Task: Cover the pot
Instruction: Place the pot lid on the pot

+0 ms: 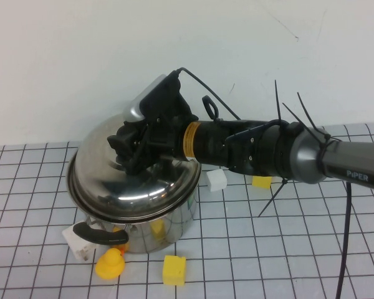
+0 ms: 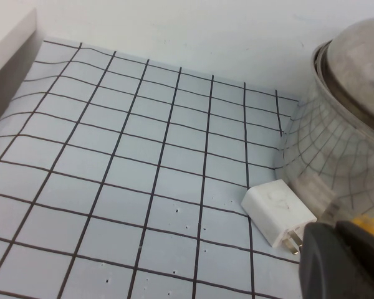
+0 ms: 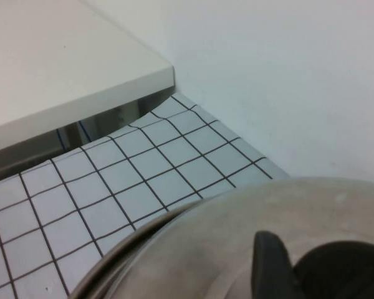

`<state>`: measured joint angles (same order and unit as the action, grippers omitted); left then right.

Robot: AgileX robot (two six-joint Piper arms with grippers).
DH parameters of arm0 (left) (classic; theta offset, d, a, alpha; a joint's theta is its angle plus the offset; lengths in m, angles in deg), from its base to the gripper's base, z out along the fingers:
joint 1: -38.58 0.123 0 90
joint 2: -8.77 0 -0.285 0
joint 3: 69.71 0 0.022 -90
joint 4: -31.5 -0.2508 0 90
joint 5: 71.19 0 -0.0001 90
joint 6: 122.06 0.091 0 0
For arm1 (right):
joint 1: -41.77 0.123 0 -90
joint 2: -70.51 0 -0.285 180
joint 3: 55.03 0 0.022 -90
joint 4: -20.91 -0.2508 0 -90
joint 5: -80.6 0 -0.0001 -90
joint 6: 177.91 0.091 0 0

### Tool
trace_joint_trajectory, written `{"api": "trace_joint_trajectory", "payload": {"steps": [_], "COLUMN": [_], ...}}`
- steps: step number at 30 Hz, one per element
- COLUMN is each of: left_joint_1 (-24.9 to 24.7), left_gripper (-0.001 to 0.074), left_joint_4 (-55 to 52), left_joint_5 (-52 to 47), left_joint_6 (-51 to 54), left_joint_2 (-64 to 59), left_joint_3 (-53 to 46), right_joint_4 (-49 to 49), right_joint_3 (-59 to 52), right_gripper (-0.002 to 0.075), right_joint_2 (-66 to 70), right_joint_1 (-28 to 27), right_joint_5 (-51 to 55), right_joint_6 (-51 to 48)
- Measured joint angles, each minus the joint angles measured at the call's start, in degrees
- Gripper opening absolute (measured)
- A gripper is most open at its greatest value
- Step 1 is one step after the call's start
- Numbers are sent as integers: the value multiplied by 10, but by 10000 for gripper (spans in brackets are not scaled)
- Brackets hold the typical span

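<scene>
Pot [image 1: 168,227], shiny straight-sided steel, sits under a tilted domed steel lid [image 1: 131,180] whose knob the right gripper [image 1: 134,149] clasps; left gripper unseen.

The large shiny straight-sided stainless-steel pot [image 1: 165,225] with black side handles stands upright on the gridded table, a domed steel lid [image 1: 121,187] resting on it.

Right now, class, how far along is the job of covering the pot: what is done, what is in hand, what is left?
Mostly done: the lid sits on the pot, though tilted, its far edge raised. In hand: the right claw is at the lid's knob; whether it grips is unclear. Left: settle the lid level, then release and withdraw. The left claw is not visible in the high view.
</scene>
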<state>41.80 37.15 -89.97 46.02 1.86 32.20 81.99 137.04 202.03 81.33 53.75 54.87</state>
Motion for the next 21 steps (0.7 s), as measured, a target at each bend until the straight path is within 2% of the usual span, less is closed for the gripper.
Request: {"api": "trace_joint_trajectory", "payload": {"steps": [21], "left_joint_1": [0], "left_gripper": [-3], "left_joint_4": [0], "left_joint_5": [0], "left_joint_6": [2], "left_joint_2": [0], "left_joint_3": [0], "right_joint_4": [0], "right_joint_3": [0], "right_gripper": [342], "right_joint_2": [1], "right_joint_1": [4], "right_joint_5": [-2], "right_joint_6": [43]}}
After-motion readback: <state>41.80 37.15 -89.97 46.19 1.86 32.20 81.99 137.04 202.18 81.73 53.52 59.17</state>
